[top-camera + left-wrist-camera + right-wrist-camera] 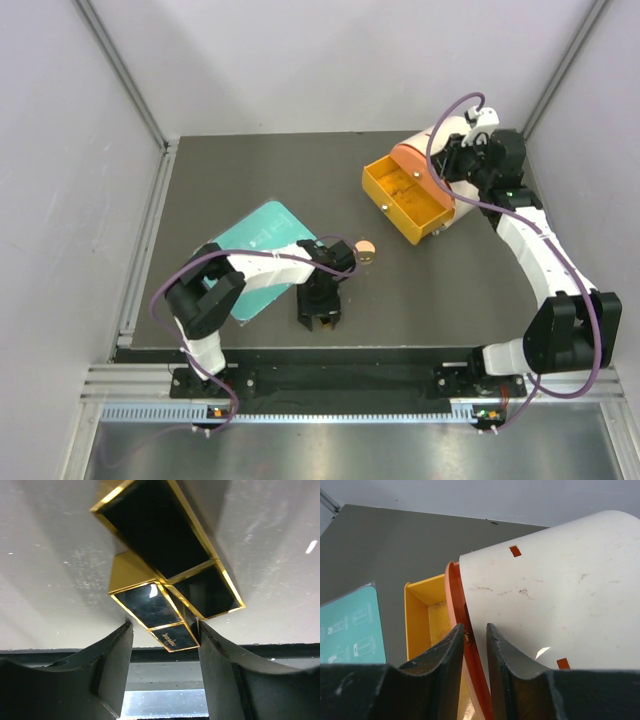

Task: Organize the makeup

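Now, dark grey table [450, 300]: it carries everything.
White cylindrical drum [560, 605]: lies on its side at the far right.
Yellow plastic drawer [400, 195]: pulled out of the drum toward the table's middle, mouth upward. It is probably where the makeup belongs.
Flat teal tray [262, 240]: left of centre, partly under the left arm.
Right gripper [474, 630]: fingers pressed close on the drum's orange rim [454, 600], apparently steadying the drum.
Left gripper [165, 625]: points down near the table's near edge, jaws spread astride the palettes. The right pad seems to be against one and the left pad stands apart, so there is no firm pinch.
Black gold-edged rectangular palettes [150, 605]: clustered on the table beneath the left gripper, overlapping crookedly.
Round gold-and-black compact [365, 247]: on the table just right of the tray.
Step in hand: by my reading, the pick-up of a palette.
Next move: close on the one palette between the pads without dragging its neighbours, then lift it clear toward the drawer.
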`<state>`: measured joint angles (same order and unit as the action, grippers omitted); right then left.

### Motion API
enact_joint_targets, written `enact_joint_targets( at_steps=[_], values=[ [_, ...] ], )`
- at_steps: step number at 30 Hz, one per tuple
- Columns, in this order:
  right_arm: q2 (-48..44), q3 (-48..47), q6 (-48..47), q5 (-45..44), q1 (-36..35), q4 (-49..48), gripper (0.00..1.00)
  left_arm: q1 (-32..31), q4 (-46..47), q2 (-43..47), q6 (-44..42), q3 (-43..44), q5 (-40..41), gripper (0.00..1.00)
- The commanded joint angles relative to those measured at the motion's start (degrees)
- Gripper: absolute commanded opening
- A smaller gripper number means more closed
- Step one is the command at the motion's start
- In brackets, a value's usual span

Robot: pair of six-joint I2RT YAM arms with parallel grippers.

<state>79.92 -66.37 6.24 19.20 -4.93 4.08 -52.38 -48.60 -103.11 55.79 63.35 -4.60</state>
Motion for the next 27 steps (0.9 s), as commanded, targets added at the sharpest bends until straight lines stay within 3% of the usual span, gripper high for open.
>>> enact_joint_targets(
  at_steps=[1,10,15,17,19,20,27],
  values=[
    [5.07,5.90,0.53,-0.04,-1.57,23.61,0.27,1.40,0.96,1.59,0.11,-2.35,3.54,0.59],
    [5.25,5.81,0.53,-0.04,-1.75,23.52,0.27,5.18,3.42,7.04,0.64,-4.99,5.81,0.58],
    [5.60,5.55,0.53,0.05,-1.84,23.61,0.27,5.18,3.78,4.68,-1.73,-1.40,5.57,0.51],
    [5.77,5.20,0.53,0.05,-1.84,23.61,0.27,5.10,3.42,2.40,-3.40,-0.08,5.22,0.40],
    [6.04,5.02,0.53,0.05,-1.84,23.87,0.27,5.09,2.99,1.42,-4.28,1.33,5.22,0.19],
    [5.86,5.02,0.44,0.05,-1.84,23.79,0.27,5.09,2.72,1.33,-4.55,1.68,5.48,0.00],
    [5.42,5.29,0.44,-0.30,-1.84,23.61,0.27,5.10,-4.57,5.98,-4.72,11.17,14.87,0.00]
  ],
)
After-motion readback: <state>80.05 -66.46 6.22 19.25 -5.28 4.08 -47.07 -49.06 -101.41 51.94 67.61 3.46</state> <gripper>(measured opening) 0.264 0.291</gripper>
